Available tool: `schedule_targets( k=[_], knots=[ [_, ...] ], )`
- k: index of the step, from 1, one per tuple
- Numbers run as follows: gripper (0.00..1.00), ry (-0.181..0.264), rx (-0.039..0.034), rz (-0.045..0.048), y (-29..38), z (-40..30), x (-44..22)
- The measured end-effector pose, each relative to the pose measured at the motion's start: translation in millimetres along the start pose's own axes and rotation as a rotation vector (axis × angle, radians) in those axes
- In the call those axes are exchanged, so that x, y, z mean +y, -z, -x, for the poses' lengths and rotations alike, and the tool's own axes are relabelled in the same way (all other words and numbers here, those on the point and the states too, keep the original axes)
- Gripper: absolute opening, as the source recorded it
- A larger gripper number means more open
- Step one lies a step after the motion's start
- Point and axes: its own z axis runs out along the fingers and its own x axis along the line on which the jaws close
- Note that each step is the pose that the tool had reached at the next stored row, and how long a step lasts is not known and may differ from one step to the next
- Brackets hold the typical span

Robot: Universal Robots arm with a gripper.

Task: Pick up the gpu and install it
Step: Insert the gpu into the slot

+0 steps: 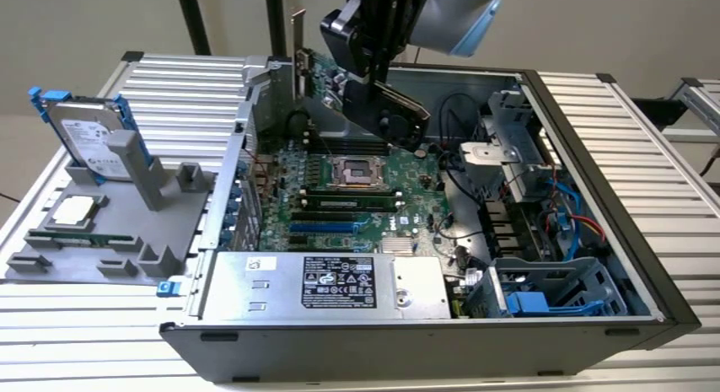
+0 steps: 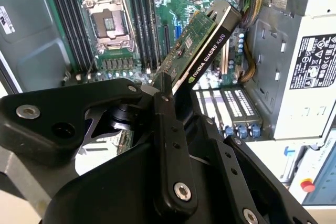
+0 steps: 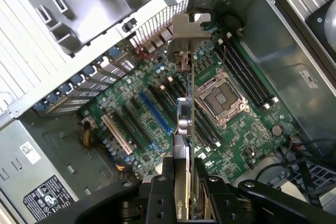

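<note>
Now | jaws clamped on gpu [image 2: 202, 40] | held above motherboard [image 3: 247, 129] | long axis ran from jaws toward case's slotted rear wall [image 3: 152, 27], bracket [image 3: 190, 27] leading

This looks like a robotics lab. An open computer case [image 1: 394, 346] lies on a table [image 1: 630, 139] made of ribbed aluminium profiles, and its motherboard [image 1: 337, 198] is exposed. Beside the case, a grey holder [image 1: 113, 240] carries a hard drive [image 1: 90, 143] standing on edge. A robot arm [image 1: 450, 17] has a gpu [image 1: 389, 110] clamped in its gripper [image 1: 366, 76] above the case. In the second wrist view there is a red push button [image 2: 307, 184] outside the case.
</note>
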Motion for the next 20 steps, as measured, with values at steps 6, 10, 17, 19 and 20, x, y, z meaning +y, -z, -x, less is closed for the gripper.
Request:
schedule_targets(
  k=[6,10,17,19,20],
  knots=[
    [0.0,0.007,0.0004,0.0001,0.0,0.0,0.0],
    [0.0,0.012,0.0006,0.0002,0.0,0.0,0.0],
    [0.0,0.02,0.0011,0.0004,0.0,0.0,0.0],
    [0.0,0.022,0.0012,0.0004,0.0,0.0,0.0],
    [0.0,0.024,0.0013,0.0004,0.0,0.0,0.0]
  ],
)
